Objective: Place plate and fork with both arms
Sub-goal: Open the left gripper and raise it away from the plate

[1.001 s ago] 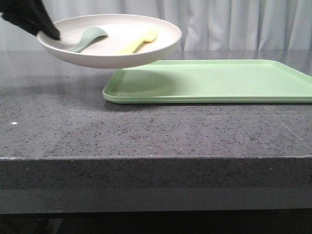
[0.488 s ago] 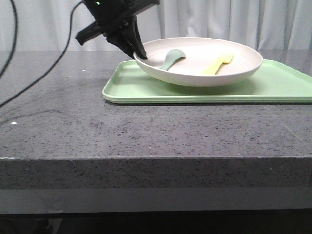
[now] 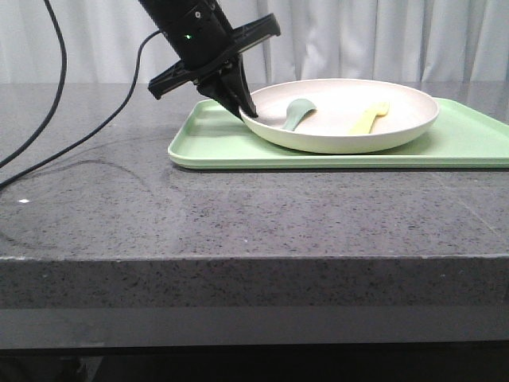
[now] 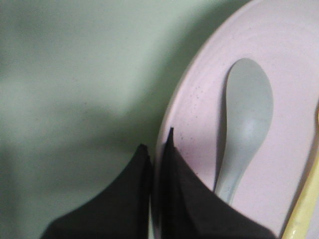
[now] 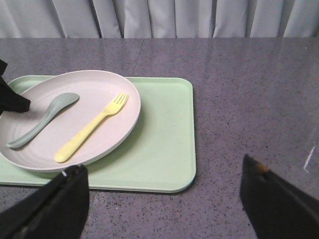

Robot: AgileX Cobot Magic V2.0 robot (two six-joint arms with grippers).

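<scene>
The cream plate [image 3: 350, 119] rests on the light-green tray [image 3: 231, 147]. The pale-yellow fork [image 3: 371, 117] lies in the plate, beside a grey-green spoon [image 3: 296, 113]. My left gripper [image 3: 245, 111] is shut on the plate's left rim; in the left wrist view [image 4: 157, 142] one finger is inside the rim and one outside. In the right wrist view the plate [image 5: 94, 99], the fork [image 5: 89, 128] and the spoon [image 5: 42, 119] lie ahead on the tray [image 5: 164, 149]. My right gripper [image 5: 164, 191] is open and empty above the table, out of the front view.
The tray lies on a dark speckled stone table [image 3: 238, 215] with its front edge near the camera. A black cable [image 3: 56, 119] trails from the left arm across the table's left part. White curtains hang behind.
My left gripper has carried the plate with the fork and spoon from the left, in the air, rightward and down onto the green tray, then a little farther right.
</scene>
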